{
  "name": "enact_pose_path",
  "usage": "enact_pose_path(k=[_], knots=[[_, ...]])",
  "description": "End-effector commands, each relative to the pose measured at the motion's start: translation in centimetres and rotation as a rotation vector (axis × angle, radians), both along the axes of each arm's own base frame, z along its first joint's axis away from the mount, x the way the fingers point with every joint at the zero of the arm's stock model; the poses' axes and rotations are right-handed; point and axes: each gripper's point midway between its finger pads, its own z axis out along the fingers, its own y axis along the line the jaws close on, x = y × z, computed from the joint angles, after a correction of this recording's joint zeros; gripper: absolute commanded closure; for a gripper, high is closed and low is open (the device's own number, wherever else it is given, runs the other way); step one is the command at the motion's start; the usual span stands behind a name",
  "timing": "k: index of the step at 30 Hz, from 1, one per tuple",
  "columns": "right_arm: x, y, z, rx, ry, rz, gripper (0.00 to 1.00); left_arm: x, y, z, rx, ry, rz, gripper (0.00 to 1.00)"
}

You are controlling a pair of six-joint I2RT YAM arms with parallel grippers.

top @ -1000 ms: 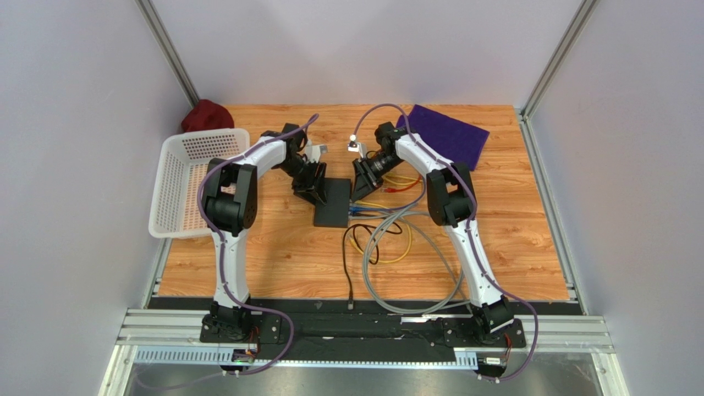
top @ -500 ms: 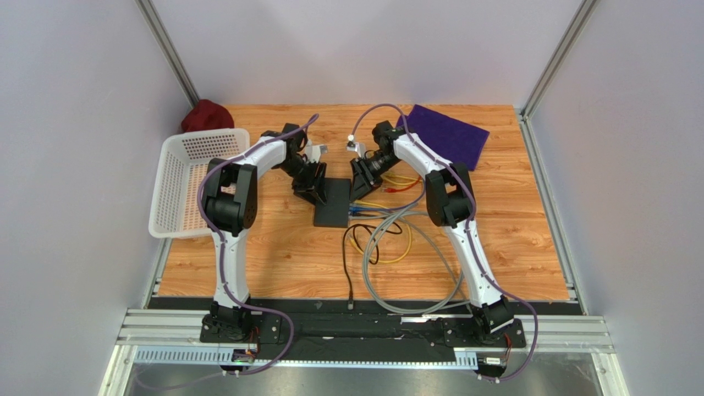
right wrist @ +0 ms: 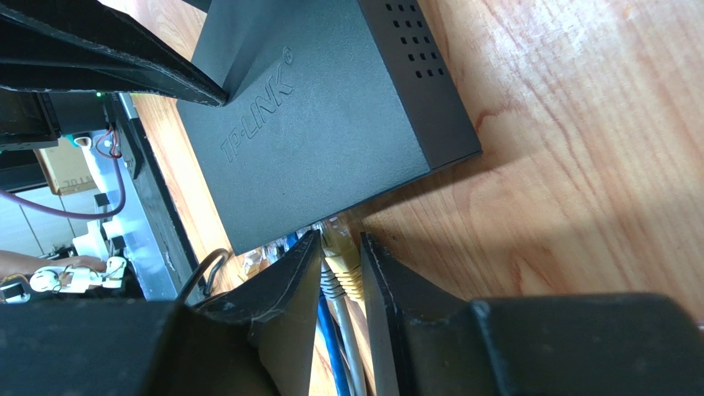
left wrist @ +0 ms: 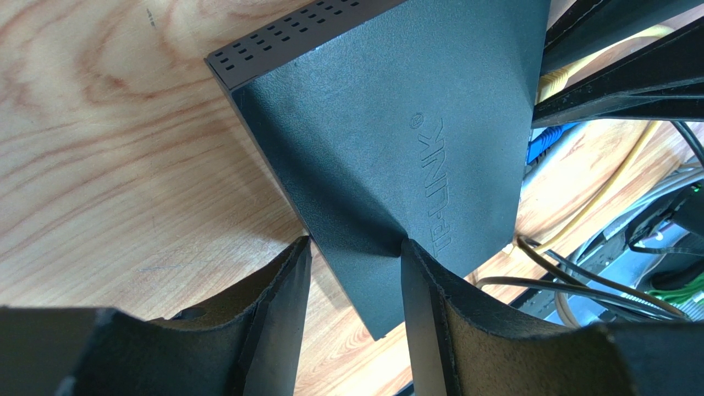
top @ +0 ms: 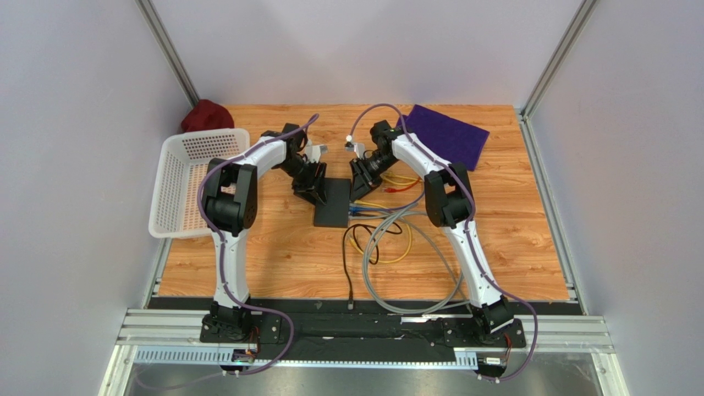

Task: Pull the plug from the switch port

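On the wooden table (top: 512,231), about in the middle, lies the switch (top: 332,206), flat and black. It sits between the two arms. A white basket (top: 178,190) stands well apart at the left edge.

The left gripper (left wrist: 354,243) comes down on the switch's left side. Its jaws are part way open, and one corner of the switch pokes in between them. Both fingers (left wrist: 281,305) touch the box. I cannot tell if they squeeze it or only rest on it.

The right gripper (right wrist: 339,238) is at the other side, where the cables go in. Its jaws are nearly closed, and the yellow plug (right wrist: 343,268) sits right between them, touched on both sides. The tip of the plug is at the edge of the switch, still in its port. A blue cable (right wrist: 324,330) runs just beside the plug, under one finger, and shows in the gap between the jaws
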Motion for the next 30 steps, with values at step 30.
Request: enact_pose_path(k=[30], knots=[[-1.7, -1.2, -5.5, -0.187, -0.060, 0.082, 1.00, 0.3, 0.2, -1.3, 0.053, -0.009, -0.027, 0.48]])
